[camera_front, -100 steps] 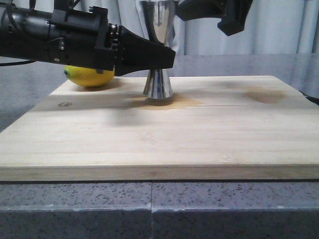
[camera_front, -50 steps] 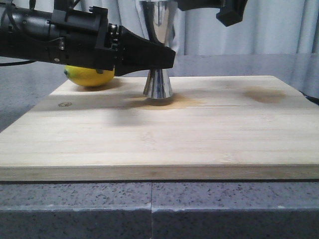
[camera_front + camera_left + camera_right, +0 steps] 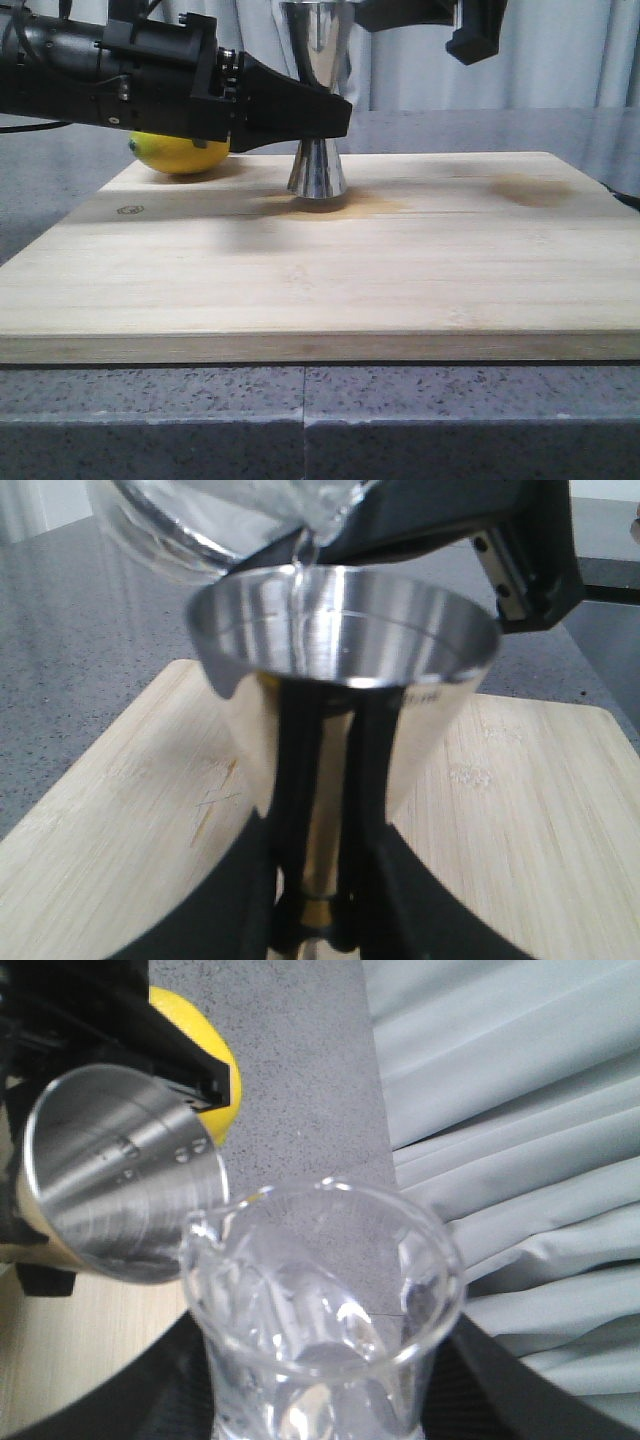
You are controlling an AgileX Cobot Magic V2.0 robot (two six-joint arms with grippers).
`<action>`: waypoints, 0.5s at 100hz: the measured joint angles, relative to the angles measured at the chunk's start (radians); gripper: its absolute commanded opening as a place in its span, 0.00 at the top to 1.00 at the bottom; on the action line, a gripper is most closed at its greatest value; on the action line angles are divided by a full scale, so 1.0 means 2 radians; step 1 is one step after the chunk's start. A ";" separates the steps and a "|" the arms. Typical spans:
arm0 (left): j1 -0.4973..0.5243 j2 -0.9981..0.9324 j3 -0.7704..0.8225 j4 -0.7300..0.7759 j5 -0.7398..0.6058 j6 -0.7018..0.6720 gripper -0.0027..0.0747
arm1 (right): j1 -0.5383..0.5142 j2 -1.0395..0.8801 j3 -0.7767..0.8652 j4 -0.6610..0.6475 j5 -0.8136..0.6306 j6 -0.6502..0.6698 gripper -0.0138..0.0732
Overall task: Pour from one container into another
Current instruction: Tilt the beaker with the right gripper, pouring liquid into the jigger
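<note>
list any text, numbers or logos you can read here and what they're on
No text here is legible enough to quote.
Jigger: engraved measure marks inside the cup, too blurred to read; the left wrist view shows faint marks on its outer wall too.
Cutting board: small stamped emblem near its left edge, too small to read.
Glass beaker: no readable print.

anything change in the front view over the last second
Only the right gripper shifted a little near the top edge, first up and left, then slightly right. The left gripper stays clamped at the jigger's waist; jigger, lemon and board did not move.
</note>
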 measured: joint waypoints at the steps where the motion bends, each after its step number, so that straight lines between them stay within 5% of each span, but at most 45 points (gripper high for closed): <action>1: 0.000 0.000 0.000 0.000 0.000 0.000 0.99 | 0.000 0.000 0.000 -0.002 0.000 0.000 0.51; 50: 0.000 0.000 0.000 0.000 0.000 0.000 0.99 | 0.000 0.000 0.000 -0.007 -0.001 -0.010 0.51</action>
